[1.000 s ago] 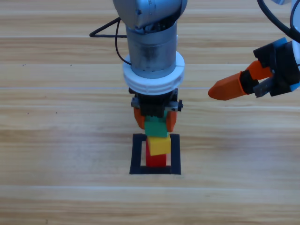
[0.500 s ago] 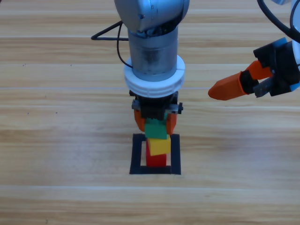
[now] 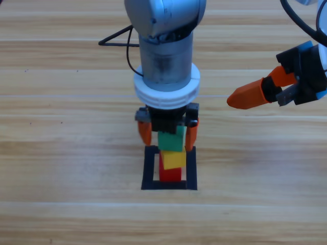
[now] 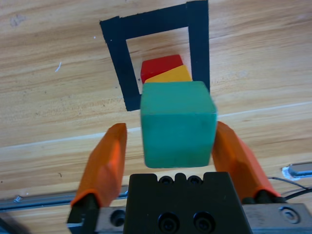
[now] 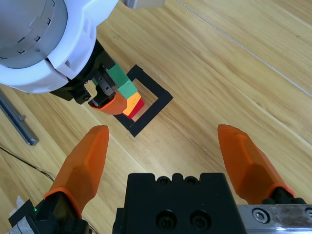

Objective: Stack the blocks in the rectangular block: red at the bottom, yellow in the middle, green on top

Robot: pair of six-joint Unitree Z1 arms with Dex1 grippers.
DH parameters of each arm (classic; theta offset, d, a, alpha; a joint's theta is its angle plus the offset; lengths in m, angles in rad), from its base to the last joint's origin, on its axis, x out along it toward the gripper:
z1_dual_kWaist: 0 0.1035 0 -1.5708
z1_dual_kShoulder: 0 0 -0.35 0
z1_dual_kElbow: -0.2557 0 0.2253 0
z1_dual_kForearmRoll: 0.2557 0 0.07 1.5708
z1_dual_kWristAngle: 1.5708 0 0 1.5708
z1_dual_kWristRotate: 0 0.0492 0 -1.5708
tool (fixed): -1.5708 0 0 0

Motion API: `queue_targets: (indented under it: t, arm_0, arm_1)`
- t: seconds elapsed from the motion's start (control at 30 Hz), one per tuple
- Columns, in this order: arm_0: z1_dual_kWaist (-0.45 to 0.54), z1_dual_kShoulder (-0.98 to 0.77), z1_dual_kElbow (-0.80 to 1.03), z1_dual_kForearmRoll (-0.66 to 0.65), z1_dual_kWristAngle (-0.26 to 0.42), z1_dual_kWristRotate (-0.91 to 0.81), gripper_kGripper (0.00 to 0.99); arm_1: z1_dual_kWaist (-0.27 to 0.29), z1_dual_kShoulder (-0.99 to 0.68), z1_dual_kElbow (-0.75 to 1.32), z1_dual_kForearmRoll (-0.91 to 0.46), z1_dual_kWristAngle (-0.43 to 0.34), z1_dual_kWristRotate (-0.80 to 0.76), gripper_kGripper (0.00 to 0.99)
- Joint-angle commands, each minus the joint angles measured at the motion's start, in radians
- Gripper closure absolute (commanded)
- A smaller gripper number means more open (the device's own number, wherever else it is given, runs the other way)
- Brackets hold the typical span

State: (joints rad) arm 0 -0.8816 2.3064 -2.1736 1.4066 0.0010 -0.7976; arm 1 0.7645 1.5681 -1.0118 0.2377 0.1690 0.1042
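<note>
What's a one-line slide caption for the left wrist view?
Left gripper open around the green cube, stacked on yellow and red inside the black tape square.

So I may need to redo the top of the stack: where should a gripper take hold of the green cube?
Grip the green cube on its two bare side faces, coming down from above as the open left gripper does now. Its underside rests on the yellow cube, so only the sides are free.

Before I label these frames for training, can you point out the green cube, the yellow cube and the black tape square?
green cube [image 4: 178, 122], left wrist view, on its near face.
yellow cube [image 3: 173, 160], high view, on its top face.
black tape square [image 4: 152, 20], left wrist view, on its far strip.
</note>
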Motion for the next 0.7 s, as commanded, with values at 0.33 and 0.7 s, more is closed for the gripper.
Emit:
queue_targets:
  t: [0.33,0.7]
  arm_0:
    - [-0.022,-0.045,0.043,0.009,0.01,0.008,0.0]
    - [-0.054,-0.417,0.121,0.008,0.122,0.0,0.0]
  arm_1:
    - [-0.017,0.026,0.024,0.015,0.009,-0.006,0.005]
    - [-0.017,0.032,0.022,0.015,0.007,-0.009,0.005]
